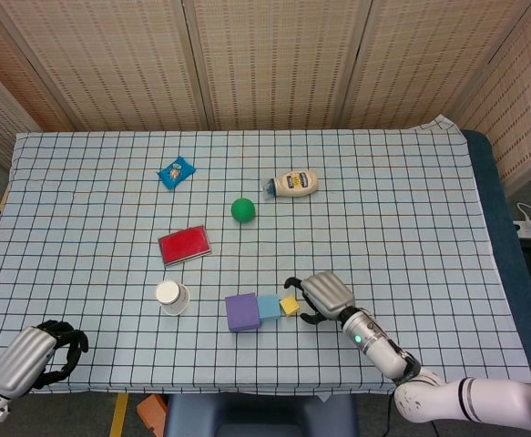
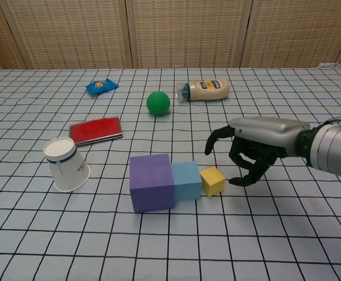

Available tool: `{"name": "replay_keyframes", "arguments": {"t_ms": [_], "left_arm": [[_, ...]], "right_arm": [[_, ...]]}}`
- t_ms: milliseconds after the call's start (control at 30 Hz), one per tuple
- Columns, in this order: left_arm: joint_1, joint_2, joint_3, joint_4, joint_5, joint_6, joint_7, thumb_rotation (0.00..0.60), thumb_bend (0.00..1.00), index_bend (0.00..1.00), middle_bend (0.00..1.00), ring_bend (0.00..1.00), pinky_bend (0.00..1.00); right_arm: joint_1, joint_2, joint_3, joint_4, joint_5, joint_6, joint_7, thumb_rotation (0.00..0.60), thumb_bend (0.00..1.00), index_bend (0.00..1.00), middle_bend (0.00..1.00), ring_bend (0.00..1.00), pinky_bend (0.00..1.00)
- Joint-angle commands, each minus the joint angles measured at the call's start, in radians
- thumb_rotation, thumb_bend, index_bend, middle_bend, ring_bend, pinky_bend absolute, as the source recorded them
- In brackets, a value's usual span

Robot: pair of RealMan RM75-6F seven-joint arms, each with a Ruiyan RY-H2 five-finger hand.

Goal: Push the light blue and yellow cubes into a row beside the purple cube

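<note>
My right hand (image 2: pixel 249 153) hovers just beside the yellow cube (image 2: pixel 213 181), fingers spread, holding nothing. The cube sits on the surface (image 2: pixel 287 234), touching the blue cube (image 2: pixel 186 180) next to the purple cube (image 2: pixel 151 181). My left hand (image 1: pixel 35 356) is curled closed.

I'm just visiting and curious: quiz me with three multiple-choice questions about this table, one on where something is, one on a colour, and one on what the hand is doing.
1. Where does the yellow block sit?
A. On top of the purple block
B. Beside the light blue block, at the end of the row
C. Inside the paper cup

2. What colour is the ball?
A. Green
B. Red
C. Yellow

3. What is the right hand doing?
A. Lifting the yellow block
B. Pressing on the ball
C. Hovering near the yellow block, holding nothing

Answers: 1 B, the chest view shows purple block, blue, yellow in line. 2 A, plainly green. 3 C, a gap shows between fingers and block.
</note>
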Motion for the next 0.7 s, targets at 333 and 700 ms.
{"name": "replay_keyframes", "arguments": {"t_ms": [333, 700], "left_arm": [[0.000, 0.000, 0.001, -0.002, 0.003, -0.001, 0.003, 0.600, 0.56, 0.54, 0.66, 0.45, 0.45], [0.000, 0.001, 0.001, -0.001, 0.002, 0.001, 0.001, 0.600, 0.55, 0.54, 0.66, 0.45, 0.45]], "right_arm": [[0.002, 0.024, -0.041, -0.064, 0.129, 0.046, -0.177, 0.600, 0.45, 0.49, 0.81, 0.89, 1.00], [0.014, 0.005, -0.044, -0.053, 0.165, 0.025, -0.178, 0.600, 0.47, 0.45, 0.81, 0.89, 1.00]]}}
